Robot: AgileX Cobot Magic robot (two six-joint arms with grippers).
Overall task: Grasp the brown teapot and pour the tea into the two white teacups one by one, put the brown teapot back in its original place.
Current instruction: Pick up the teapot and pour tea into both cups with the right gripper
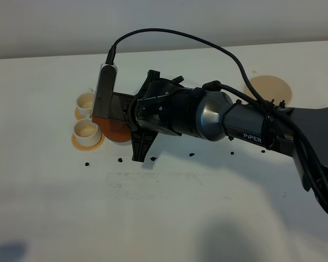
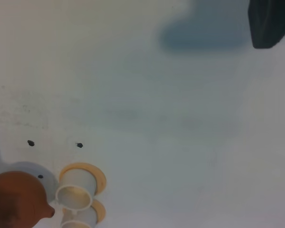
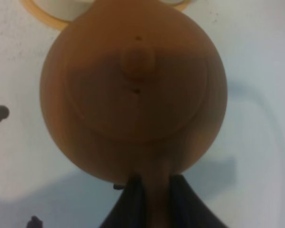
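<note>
My right gripper [image 1: 126,117] reaches across to the left and is shut on the loop handle of the brown teapot [image 1: 113,131]. The teapot hangs just right of the two white teacups. The far cup [image 1: 86,101] and the near cup [image 1: 86,129] each stand on an orange-tan saucer [image 1: 76,143]. In the right wrist view the teapot [image 3: 133,90] fills the frame, with the dark fingers [image 3: 130,206] clamped on its handle. The left wrist view shows the teapot [image 2: 16,199], its spout towards the cups [image 2: 76,190]. No tea is visible. The pale tan coaster [image 1: 269,90] lies bare at the far right. My left gripper is out of view.
Small black specks [image 1: 120,160] dot the white table in front of the cups and arm. The right arm and its cable [image 1: 246,128] stretch over the table's middle. A dark shape [image 2: 270,21] sits at the edge of the left wrist view.
</note>
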